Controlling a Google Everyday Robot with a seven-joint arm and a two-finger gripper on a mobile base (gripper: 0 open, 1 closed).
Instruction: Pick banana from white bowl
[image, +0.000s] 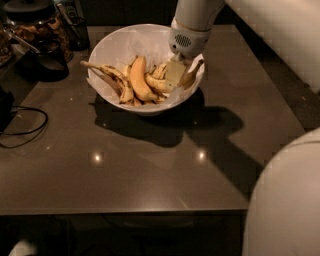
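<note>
Several bananas lie together in the white bowl (107, 47), which sits toward the far side of the dark, glossy worktop (150, 170). From my seat at the controls, the banana (191, 76) I am after is the pale, dull-yellow one against the bowl's right wall. Its long axis slants from low in the bowl up toward the right, and its brownish tip pokes just over the right rim. Its lower stretch is hidden behind the gripper (176, 74), so I cannot follow its full length. The gripper is down inside the bowl on the right, touching or just beside that banana. It is shut, but I cannot tell whether it is pinching the fruit. The white arm (196, 17) comes down to it from the top edge of the view, with a small vent grille on the wrist housing. Left of the gripper, a plumper bright orange-yellow banana (139, 77) lies nearly upright in the view, curving through the middle of the bowl. Farther left, a thin black-blotched banana (107, 72) points out over the left rim. At the far left corner stands a jar (35, 25) with a dark lid, and a black cable (27, 130) loops over the worktop's left edge. The robot's white body (285, 200) fills the lower right corner.
</note>
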